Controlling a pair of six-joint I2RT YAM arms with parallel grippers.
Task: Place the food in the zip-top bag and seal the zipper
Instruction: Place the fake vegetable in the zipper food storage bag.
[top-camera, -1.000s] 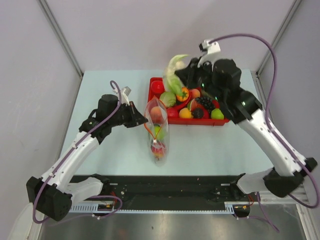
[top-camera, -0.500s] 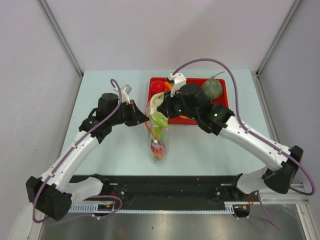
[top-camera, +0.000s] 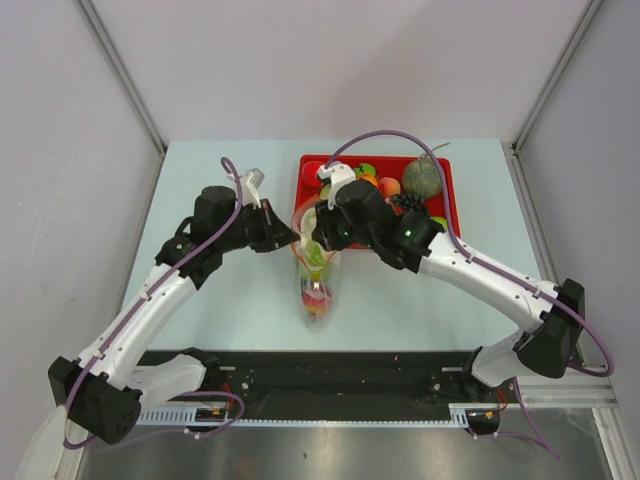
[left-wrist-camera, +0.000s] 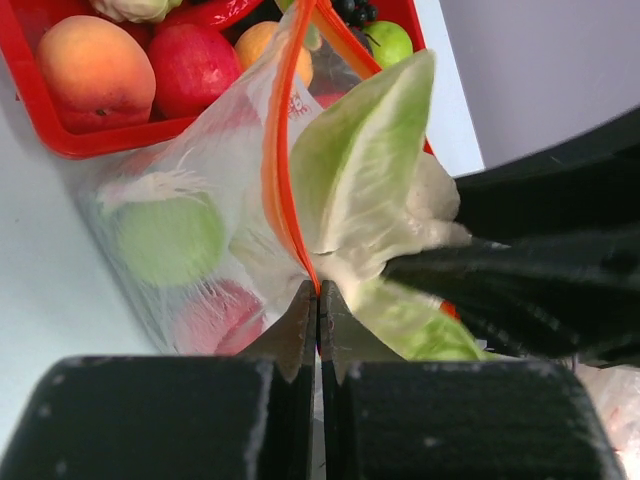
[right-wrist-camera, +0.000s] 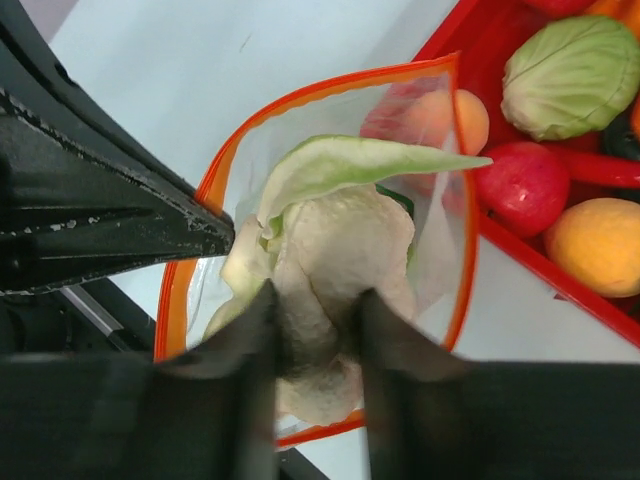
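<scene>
The clear zip-top bag (top-camera: 317, 285) stands open on the table just in front of the red tray's left end, with several toy fruits inside. My left gripper (top-camera: 290, 240) is shut on the bag's orange-red zipper (left-wrist-camera: 278, 190) and holds the mouth up. My right gripper (top-camera: 318, 243) is shut on a pale cauliflower with green leaves (right-wrist-camera: 335, 250), held in the bag's mouth (right-wrist-camera: 455, 200). In the left wrist view the cauliflower (left-wrist-camera: 370, 170) sits right beside the pinched zipper. A green apple (left-wrist-camera: 165, 240) and a red fruit (left-wrist-camera: 215, 315) show through the bag wall.
The red tray holds more food: a green melon (top-camera: 423, 178), a peach (left-wrist-camera: 95, 65), a red apple (left-wrist-camera: 195, 65), a green cabbage (right-wrist-camera: 575, 75), an orange (right-wrist-camera: 598, 245), dark grapes (top-camera: 408, 203). The right arm reaches across the tray's front edge.
My right gripper carried the cauliflower from above the tray down and left into the bag's mouth. The left gripper kept its hold on the zipper and stayed put.
</scene>
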